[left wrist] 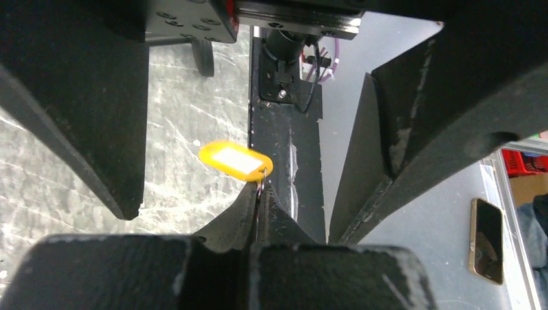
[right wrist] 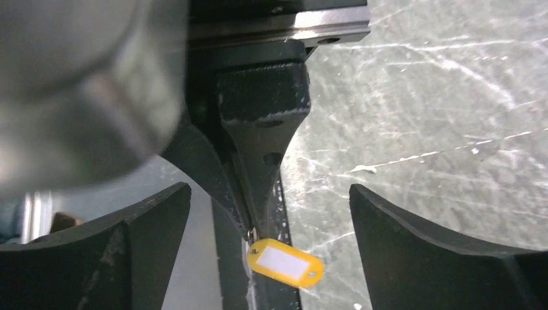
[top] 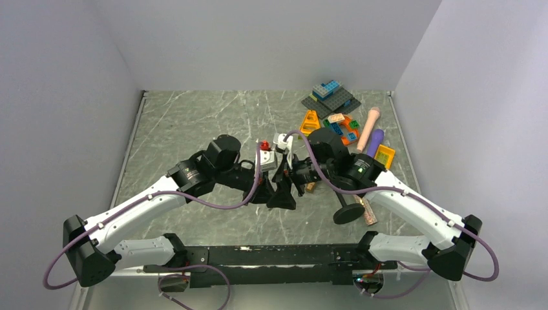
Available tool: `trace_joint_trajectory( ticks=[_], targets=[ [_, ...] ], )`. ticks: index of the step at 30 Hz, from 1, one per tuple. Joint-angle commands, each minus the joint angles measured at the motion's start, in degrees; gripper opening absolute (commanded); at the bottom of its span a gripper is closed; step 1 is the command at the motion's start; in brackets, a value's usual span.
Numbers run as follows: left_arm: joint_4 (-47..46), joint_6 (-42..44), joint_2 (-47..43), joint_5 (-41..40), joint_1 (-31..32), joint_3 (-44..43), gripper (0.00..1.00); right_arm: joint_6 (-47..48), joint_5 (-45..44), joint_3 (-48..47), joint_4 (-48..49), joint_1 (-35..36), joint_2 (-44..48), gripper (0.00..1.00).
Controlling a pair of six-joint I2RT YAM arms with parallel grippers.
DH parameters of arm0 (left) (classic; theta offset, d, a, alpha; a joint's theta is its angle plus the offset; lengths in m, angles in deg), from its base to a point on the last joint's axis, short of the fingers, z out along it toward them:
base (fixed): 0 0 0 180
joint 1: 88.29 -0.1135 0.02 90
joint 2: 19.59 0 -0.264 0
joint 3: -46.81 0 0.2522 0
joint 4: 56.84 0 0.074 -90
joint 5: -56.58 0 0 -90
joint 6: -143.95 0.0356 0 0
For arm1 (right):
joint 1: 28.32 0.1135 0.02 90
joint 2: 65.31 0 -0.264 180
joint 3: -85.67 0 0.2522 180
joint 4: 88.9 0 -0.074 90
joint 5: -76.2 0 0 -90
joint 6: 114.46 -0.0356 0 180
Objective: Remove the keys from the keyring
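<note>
Left tool [left wrist: 260,200] is pinched shut on the keyring [left wrist: 262,183], holding it above the tabletop [top: 194,129] near the middle of its near edge, yellow tag [left wrist: 236,159] attached. Right tool [right wrist: 268,194] gapes wide on either side, gripping nothing.

The left gripper [left wrist: 260,197] was pinched shut at the bottom of the view, its tips clamped on the thin keyring [left wrist: 261,184]. A yellow tag [left wrist: 234,159] with a white label stuck out from that ring, seen against the grey marbled table [left wrist: 187,103]. The right gripper [left wrist: 232,225] stood wide apart, its black fingers [left wrist: 77,116] flanking the tag without touching it. A phone [left wrist: 488,240] lay off to the right.
</note>
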Motion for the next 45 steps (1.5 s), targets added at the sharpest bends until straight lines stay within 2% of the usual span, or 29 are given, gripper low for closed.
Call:
trace_joint_trajectory(
  ticks=[1, 5, 9, 15, 21, 28, 33, 42, 45],
  targets=[
    [-5.4, 0.4, -1.7, -2.7, 0.2, -2.4, 0.00, -3.8, -6.9, 2.3, 9.3, 0.5, 6.1, 0.99],
    [-6.3, 0.0, -2.8, -4.9, 0.0, -1.9, 0.00, -8.0, -12.5, 6.3, 18.4, 0.5, 11.6, 0.99],
    [-8.4, -1.2, -4.9, -5.7, -0.7, -0.5, 0.00, -11.3, -13.8, 12.0, 27.0, 0.4, 16.3, 0.94],
    [-15.3, -5.0, -9.2, -2.9, -3.7, 2.6, 0.00, -15.4, -12.1, 16.4, 37.3, 0.4, 18.2, 0.72],
    [-19.9, -7.0, -12.8, -2.2, -5.2, 5.3, 0.00, -17.7, -9.8, 18.0, 44.8, 0.4, 16.9, 0.56],
    [-20.1, -7.5, -12.8, -1.8, -5.9, 5.2, 0.00, -18.4, -7.3, 17.7, 47.4, 0.4, 14.8, 0.42],
    [-20.4, -7.9, -12.7, -1.4, -6.2, 5.2, 0.00, -18.6, -5.4, 17.1, 46.6, 0.4, 13.4, 0.40],
    [-21.6, -8.9, -12.7, -0.4, -6.9, 5.5, 0.00, -18.6, -5.3, 18.0, 46.0, 0.4, 13.7, 0.27],
    [-21.8, -9.1, -13.0, -0.2, -7.2, 5.6, 0.00, -18.3, -5.4, 18.0, 45.3, 0.4, 14.0, 0.25]
  ],
)
